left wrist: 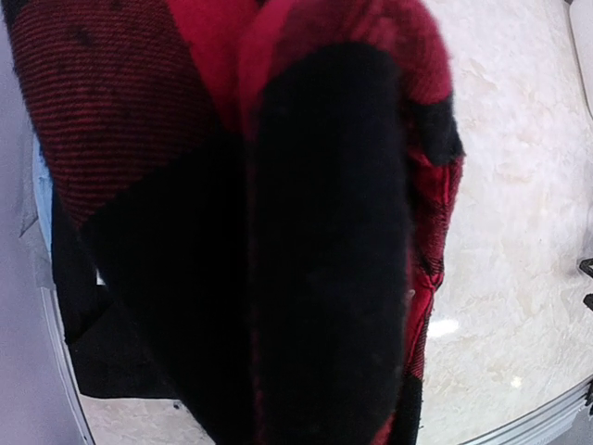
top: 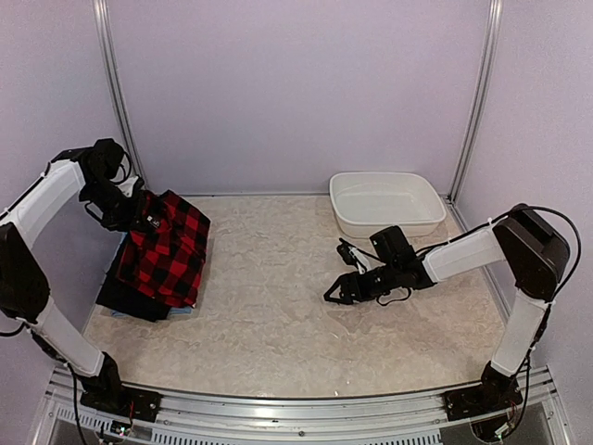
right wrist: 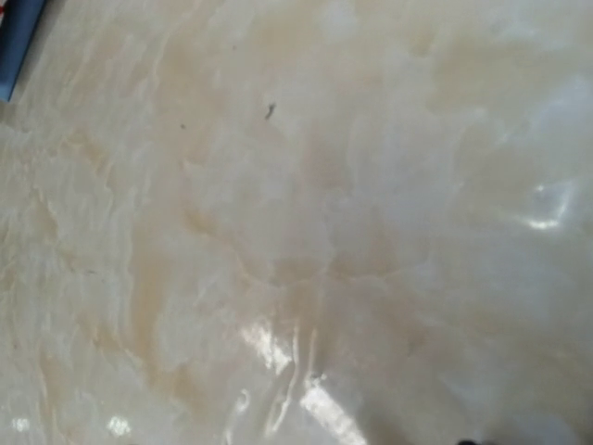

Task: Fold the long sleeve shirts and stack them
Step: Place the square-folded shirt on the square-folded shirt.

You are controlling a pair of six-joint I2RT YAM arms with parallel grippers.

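Red-and-black checked flannel shirt [left wrist: 306, 232] sits right against the left wrist lens and blocks most of that view. The tool's own fingers are hidden behind it. Black shirt [left wrist: 102, 362] pokes out lower left. Light blue shirt [left wrist: 39, 185] is only a sliver at the left edge. Counter [left wrist: 519, 232] shows on the right.

Right wrist: only glossy counter, slightly blurred. Dark blue corner [right wrist: 14, 42] is cut off top left, can't tell what it is. Own fingers not visible.

Top: left tool [top: 130, 211] is clenched on the flannel's far-left edge, by the left wall. 3 shirts are piled at the counter's left: flannel on top, black under it, blue barely showing beneath. Right tool [top: 341, 289] is released and holds nothing, low over the mid-right counter, well apart from the pile. 1 white basin [top: 389, 227] sits back right, just behind the right arm.
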